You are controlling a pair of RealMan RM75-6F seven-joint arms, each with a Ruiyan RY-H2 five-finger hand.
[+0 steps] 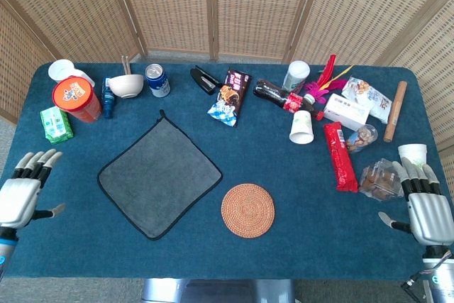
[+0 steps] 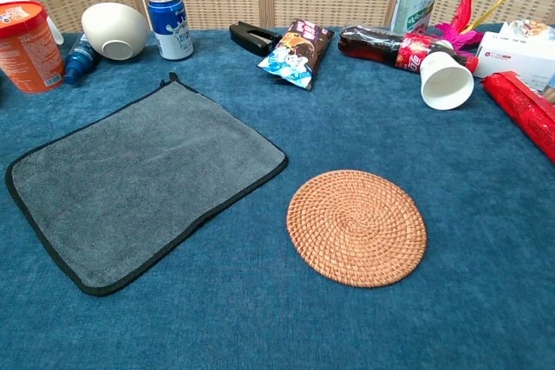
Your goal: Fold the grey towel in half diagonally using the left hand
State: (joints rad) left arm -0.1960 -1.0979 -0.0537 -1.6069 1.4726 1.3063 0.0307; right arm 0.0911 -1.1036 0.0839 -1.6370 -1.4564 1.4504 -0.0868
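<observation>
Grey towel (image 1: 159,177) lies flat as a diamond on the table (image 1: 298,246), its left corner pointing at our left hand (image 1: 21,193), which hovers nearby, fingers spread, empty; our right hand (image 1: 425,211) sits well apart.

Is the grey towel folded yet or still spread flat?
Spread flat: the grey towel lies as one layer, all four corners showing, and the left hand is off to its side.

Clutter along the far and right sides of a blue table (image 1: 298,246).
Round woven coaster (image 1: 247,210) near the front; orange tub (image 1: 75,98), white bowl (image 1: 125,85), blue can (image 1: 157,79), snack packet (image 1: 229,96), tipped paper cup (image 1: 301,127), long red packet (image 1: 340,156), wooden rolling pin (image 1: 394,111).
</observation>
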